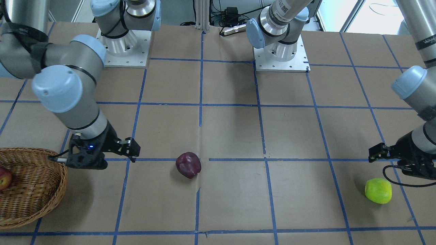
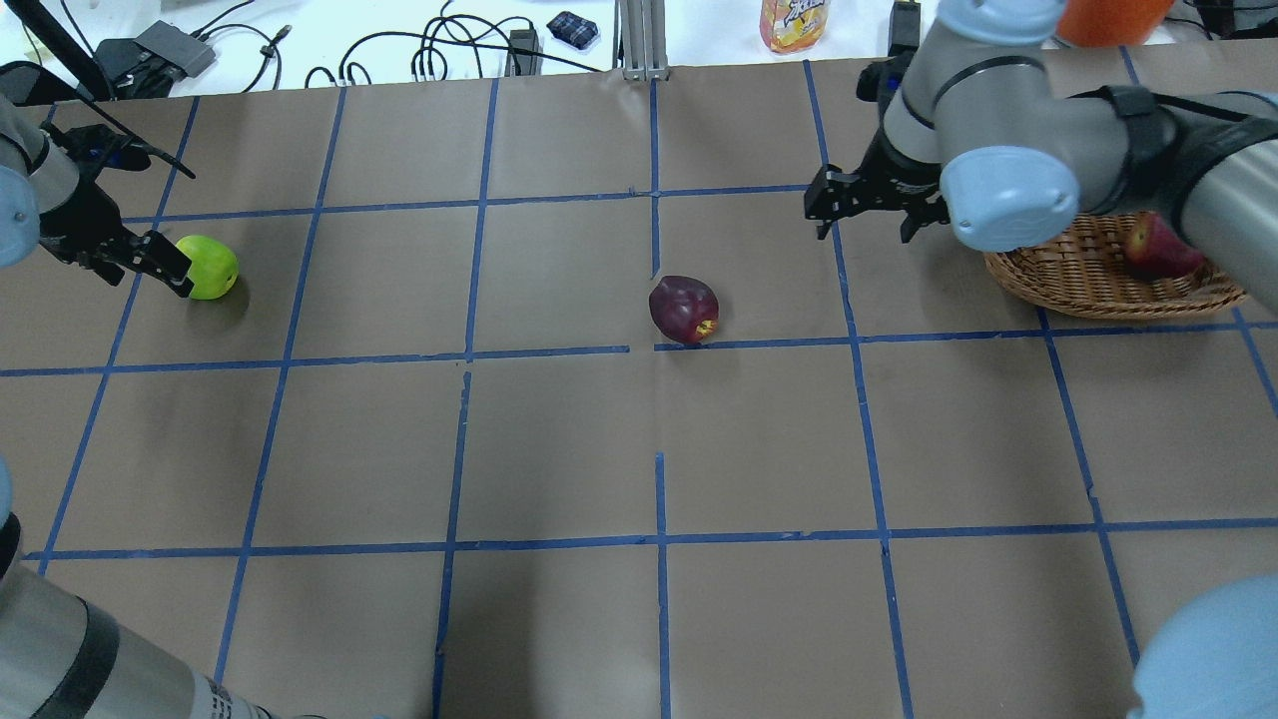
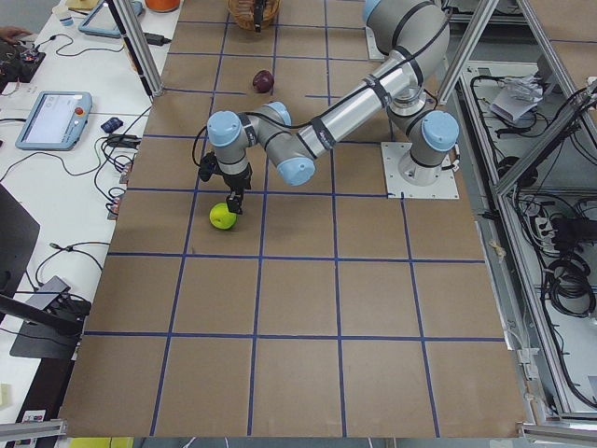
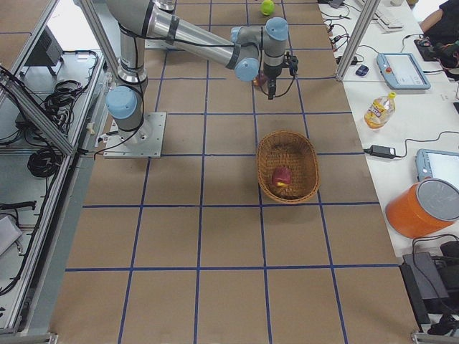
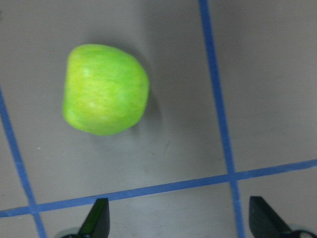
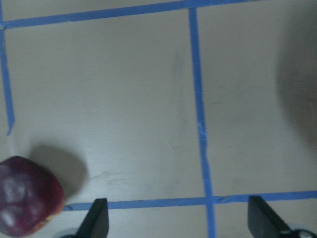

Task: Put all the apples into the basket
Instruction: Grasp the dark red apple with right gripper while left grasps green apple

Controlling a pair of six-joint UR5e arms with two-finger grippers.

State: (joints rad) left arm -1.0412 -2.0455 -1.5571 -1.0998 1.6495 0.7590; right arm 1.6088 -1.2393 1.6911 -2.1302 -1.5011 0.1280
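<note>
The lime green apple (image 2: 210, 267) lies at the table's far left and shows large in the left wrist view (image 5: 105, 89). My left gripper (image 2: 145, 272) hovers just beside it, open and empty (image 5: 181, 220). The dark maroon apple (image 2: 684, 309) lies at mid-table and shows at the lower left of the right wrist view (image 6: 27, 196). My right gripper (image 2: 864, 225) is open and empty (image 6: 179, 220), between that apple and the wicker basket (image 2: 1078, 280). The red apple (image 2: 1158, 248) lies in the basket, partly behind my right arm.
Blue tape lines grid the brown table (image 2: 559, 449). A juice bottle (image 2: 794, 22), an orange container (image 2: 1113, 15) and cables (image 2: 399, 55) sit beyond the far edge. The right arm's wrist (image 2: 1008, 195) hangs over the basket's left end.
</note>
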